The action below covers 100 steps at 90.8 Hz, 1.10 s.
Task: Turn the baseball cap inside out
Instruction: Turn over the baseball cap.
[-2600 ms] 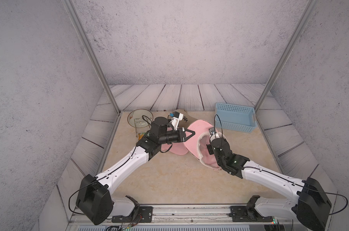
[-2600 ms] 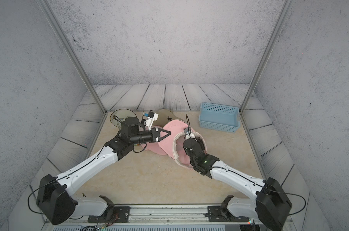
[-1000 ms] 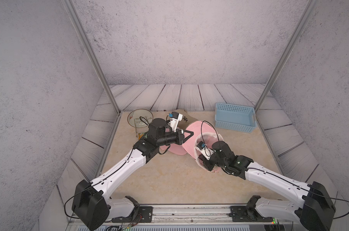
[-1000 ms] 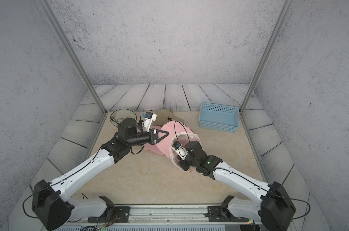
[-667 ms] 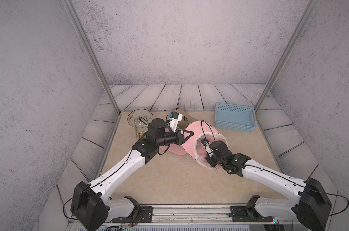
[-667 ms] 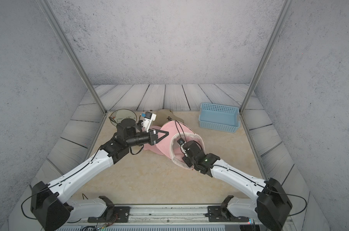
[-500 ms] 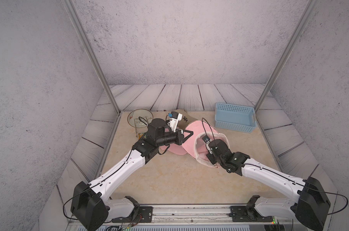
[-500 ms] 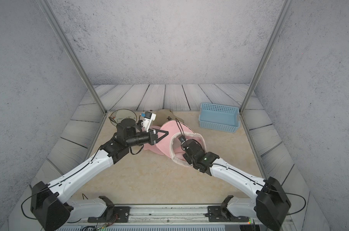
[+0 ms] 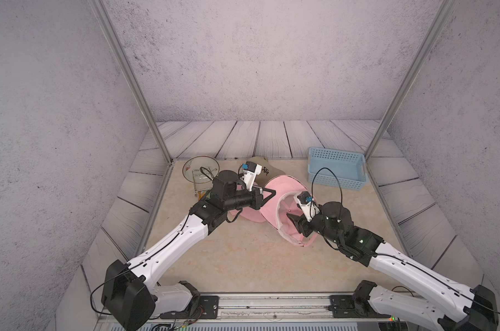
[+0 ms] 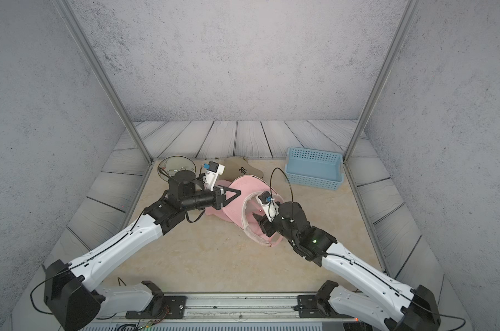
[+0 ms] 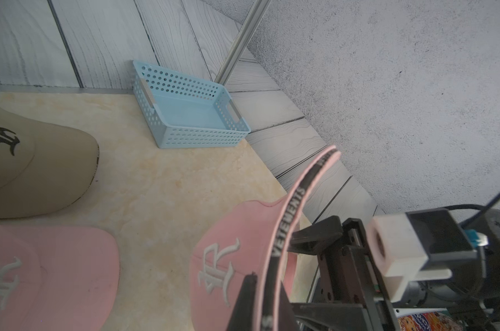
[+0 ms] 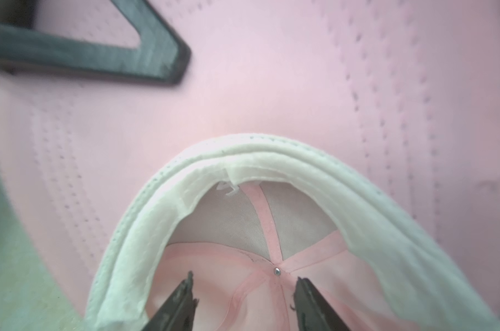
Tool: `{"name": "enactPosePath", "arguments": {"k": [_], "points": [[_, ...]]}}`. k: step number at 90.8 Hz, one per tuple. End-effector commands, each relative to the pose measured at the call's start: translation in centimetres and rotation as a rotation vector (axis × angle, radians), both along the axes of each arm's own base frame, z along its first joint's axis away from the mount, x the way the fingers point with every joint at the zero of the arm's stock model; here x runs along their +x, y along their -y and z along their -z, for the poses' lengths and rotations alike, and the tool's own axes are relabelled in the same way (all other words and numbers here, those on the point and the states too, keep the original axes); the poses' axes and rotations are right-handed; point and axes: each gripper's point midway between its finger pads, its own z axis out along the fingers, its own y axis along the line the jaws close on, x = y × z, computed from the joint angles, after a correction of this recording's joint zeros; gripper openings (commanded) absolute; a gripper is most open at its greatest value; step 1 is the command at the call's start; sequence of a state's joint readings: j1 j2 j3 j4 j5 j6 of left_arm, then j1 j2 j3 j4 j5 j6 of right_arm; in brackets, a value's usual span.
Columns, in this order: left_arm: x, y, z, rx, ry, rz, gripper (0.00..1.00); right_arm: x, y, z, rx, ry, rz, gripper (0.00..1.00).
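Note:
The pink baseball cap point(image 9: 286, 187) point(image 10: 243, 186) is held up on its side mid-table, its white-lined opening facing my right arm. My left gripper point(image 9: 273, 192) point(image 10: 238, 192) point(image 11: 264, 283) is shut on the cap's brim, which runs edge-on between its jaws. My right gripper point(image 9: 293, 220) point(image 10: 259, 219) point(image 12: 244, 278) is inside the crown, open, with nothing between its fingers. Its tips sit either side of the crown's centre rivet point(image 12: 277, 271). The white sweatband point(image 12: 271, 160) arches over them.
A second pink cap point(image 9: 250, 215) point(image 11: 42, 272) lies flat under my left gripper. A tan cap point(image 9: 267, 172) sits behind it, a glass bowl on a wire stand point(image 9: 200, 172) at the back left, and a blue perforated basket point(image 9: 336, 172) at the back right.
My right gripper has drawn back within the crown and gone from shut to open. The cap's opening still faces the right arm. The left gripper has kept its hold.

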<state>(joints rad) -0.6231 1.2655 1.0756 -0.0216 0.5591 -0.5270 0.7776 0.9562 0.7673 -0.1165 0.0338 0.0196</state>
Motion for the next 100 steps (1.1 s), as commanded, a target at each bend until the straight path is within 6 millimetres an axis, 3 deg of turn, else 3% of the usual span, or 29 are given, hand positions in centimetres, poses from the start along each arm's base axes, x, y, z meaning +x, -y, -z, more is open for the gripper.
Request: {"name": "enactPosePath", "arguments": {"k": [1,22,49,65,82,100], "points": [[1.3,-0.2,-2.1,0.052,0.145,-0.047,0.00,-0.7,-0.3,-3.6,0.120,0.007,-0.023,0.67],[5.6,-2.2,-3.4,0.253,0.402,-0.283,0.00,-0.9,0.1,-8.3,0.266,-0.101,0.007,0.77],[7.6,-1.3,-5.2,0.376,0.758,-0.406,0.00,0.3,-0.8,-13.3,0.457,-0.256,0.008,0.78],[6.9,0.3,-5.8,0.425,0.912,-0.401,0.00,3.5,0.0,-12.8,0.535,-0.367,0.168,0.78],[6.2,2.2,-5.0,0.477,1.029,-0.369,0.00,4.6,-0.6,-13.3,0.619,-0.416,0.167,0.77],[5.0,3.9,-4.1,0.498,1.098,-0.322,0.00,6.1,0.1,-12.6,0.676,-0.439,0.228,0.74]]}}
